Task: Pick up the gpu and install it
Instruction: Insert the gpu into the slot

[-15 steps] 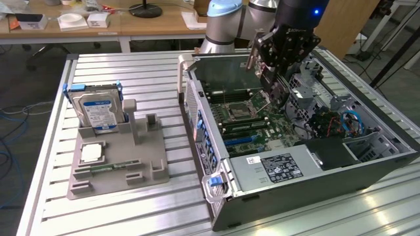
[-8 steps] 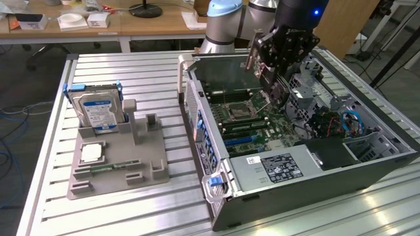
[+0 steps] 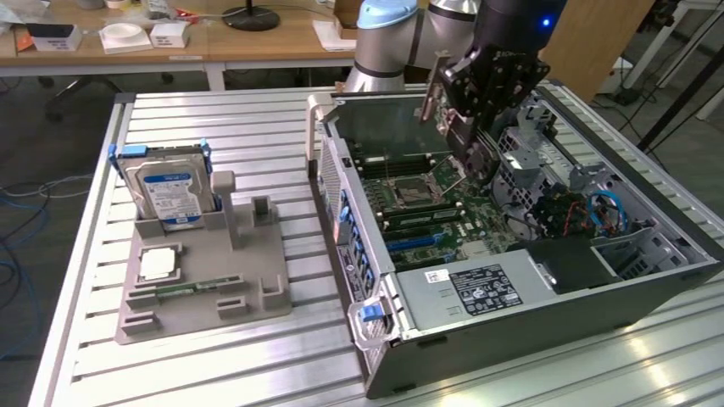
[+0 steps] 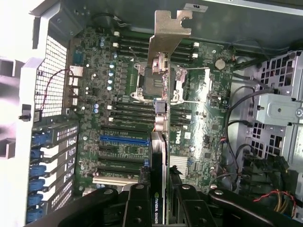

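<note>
My gripper [image 4: 158, 196] was closed on the gpu [image 4: 159, 161], clamping its flat faces so the card stood edge-on to the motherboard [image 4: 118, 113]; the bracket [image 4: 169, 33] pointed toward the case [image 4: 118, 12] wall, presumably for alignment; the gpu hung inside the case, apparently above the board and unseated.

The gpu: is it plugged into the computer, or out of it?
Out. The gripper holds the gpu edge-on above the motherboard, its silver bracket hanging free; the blue slot lies empty.
</note>
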`<state>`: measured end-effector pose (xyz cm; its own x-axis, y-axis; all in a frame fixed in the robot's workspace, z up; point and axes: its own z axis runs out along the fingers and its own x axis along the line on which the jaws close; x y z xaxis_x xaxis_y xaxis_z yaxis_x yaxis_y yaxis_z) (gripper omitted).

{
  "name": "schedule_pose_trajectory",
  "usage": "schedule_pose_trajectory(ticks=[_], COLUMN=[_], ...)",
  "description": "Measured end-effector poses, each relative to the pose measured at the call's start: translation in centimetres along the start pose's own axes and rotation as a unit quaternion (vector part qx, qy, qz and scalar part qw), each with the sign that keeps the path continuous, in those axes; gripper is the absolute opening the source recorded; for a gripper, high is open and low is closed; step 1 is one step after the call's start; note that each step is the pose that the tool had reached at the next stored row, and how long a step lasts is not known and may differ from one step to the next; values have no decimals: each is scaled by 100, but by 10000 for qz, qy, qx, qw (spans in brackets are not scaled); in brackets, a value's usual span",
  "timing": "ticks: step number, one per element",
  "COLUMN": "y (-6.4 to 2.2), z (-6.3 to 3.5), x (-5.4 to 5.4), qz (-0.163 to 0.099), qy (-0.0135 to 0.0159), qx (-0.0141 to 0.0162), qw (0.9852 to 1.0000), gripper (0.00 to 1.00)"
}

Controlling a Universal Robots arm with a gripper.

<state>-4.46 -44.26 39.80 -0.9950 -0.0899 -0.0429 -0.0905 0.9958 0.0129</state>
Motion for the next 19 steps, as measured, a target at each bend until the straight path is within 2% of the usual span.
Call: schedule_pose_trajectory(ticks=[6, 10, 14, 19], y=[18, 23, 22, 22], z=[27, 54, 85, 123], x=[-1, 0, 2, 3], qz=[-291, -537, -898, -1296], qy=[4, 7, 11, 16], qx=[-12, -24, -39, -56], qw=[9996, 9986, 9960, 9915], gripper=[26, 26, 26, 26])
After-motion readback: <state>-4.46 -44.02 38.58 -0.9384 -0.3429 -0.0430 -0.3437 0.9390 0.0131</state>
